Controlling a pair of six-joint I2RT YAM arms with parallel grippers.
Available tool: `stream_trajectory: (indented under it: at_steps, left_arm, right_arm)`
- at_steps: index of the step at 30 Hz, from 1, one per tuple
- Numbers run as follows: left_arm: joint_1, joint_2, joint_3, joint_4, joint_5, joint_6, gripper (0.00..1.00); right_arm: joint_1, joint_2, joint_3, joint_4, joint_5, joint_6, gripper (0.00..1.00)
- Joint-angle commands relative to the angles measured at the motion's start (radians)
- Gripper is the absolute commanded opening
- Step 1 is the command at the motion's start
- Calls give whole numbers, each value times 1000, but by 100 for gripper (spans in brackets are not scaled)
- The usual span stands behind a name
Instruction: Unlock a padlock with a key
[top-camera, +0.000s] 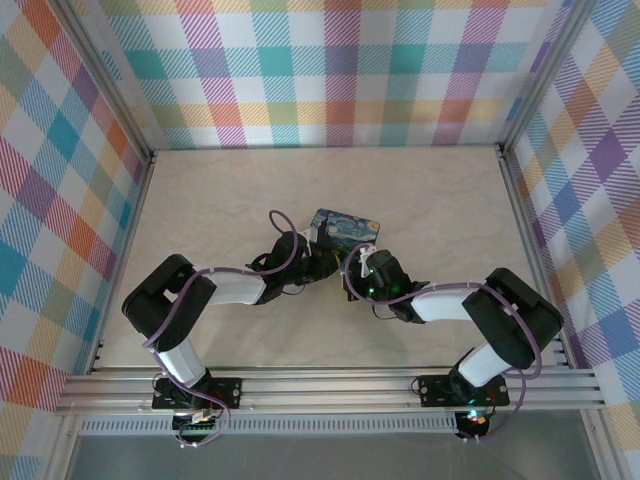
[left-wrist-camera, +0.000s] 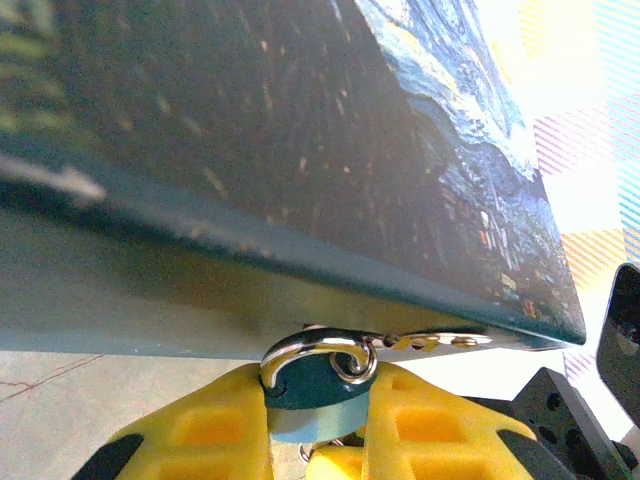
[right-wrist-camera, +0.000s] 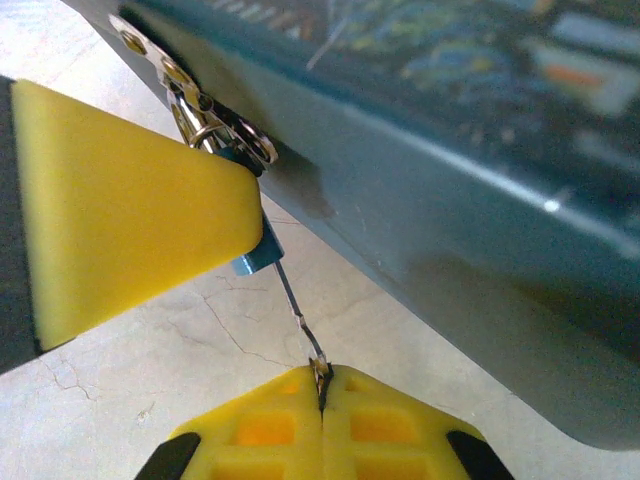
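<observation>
The tiny blue padlock (left-wrist-camera: 312, 392) hangs by its silvery shackle (left-wrist-camera: 300, 352) from the hasp (left-wrist-camera: 430, 342) on the side of a painted tin (left-wrist-camera: 250, 130). Its body is pinched between the yellow fingers of the left gripper (left-wrist-camera: 314, 412), which are closed firmly on it. In the right wrist view the key (right-wrist-camera: 290, 298), a thin dark sliver, runs from the right gripper (right-wrist-camera: 322, 392) toward 11 o'clock and meets the padlock's lower end. That gripper's fingers are pressed fully together on the key's head. How deep the blade sits in the keyway cannot be told.

The hazards look plain. The hold on the key is a narrow pinch at the very fingertips, so a turn could let it slip or twist out of line. Any sideways pull could bend the blade or drag it free, and a shift of the padlock in the left grip would likely do the same.

The tin, at 12 o'clock from both grippers in the overhead view, sits shut on the pale table (right-wrist-camera: 130, 400); its contents are hidden.
</observation>
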Motion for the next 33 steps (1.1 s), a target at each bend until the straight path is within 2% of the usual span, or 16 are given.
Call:
stream_trajectory:
  at_steps: [1,33]
  left_arm:
    - [-17,-16,28,12,0,-9,21]
    - [-21,-1,57,-32,16,-47,19]
  right_arm:
    - [5,-19,-10,56,17,-8,0]
    - [5,-23,-20,111,31,-36,0]
